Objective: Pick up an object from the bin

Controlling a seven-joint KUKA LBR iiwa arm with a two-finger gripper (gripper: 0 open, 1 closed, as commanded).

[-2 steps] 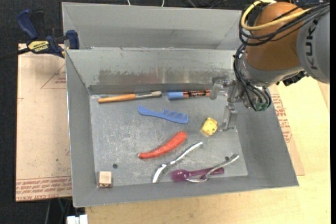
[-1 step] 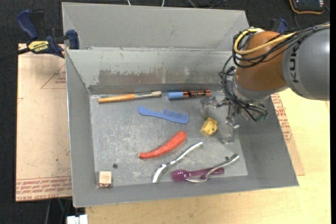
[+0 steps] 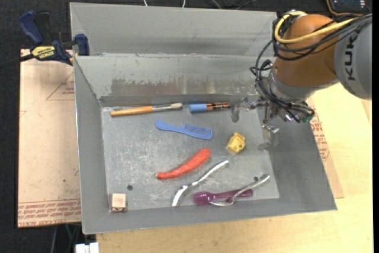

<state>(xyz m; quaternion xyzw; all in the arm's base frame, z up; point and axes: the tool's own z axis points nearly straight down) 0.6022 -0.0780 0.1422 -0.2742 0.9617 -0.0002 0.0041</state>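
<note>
Camera view: one comb (image 3: 185, 129), one block (image 3: 118, 201).

arm (image 3: 355, 62) cropped at right, cube (image 3: 118, 202) markings illegible

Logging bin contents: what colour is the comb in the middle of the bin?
The comb is blue, plain, no pattern; the camera view shows it best.

Above the pincer (image 3: 267, 128) sits a rounded, glossy orange cover (image 3: 305, 53) with yellow and black cables (image 3: 283, 29) looped over its top. To the right of that is a thick grey arm (image 3: 358, 62) marked with black letters. Thin dark wires (image 3: 284, 108) cluster just above the pincer's metal body.
</note>
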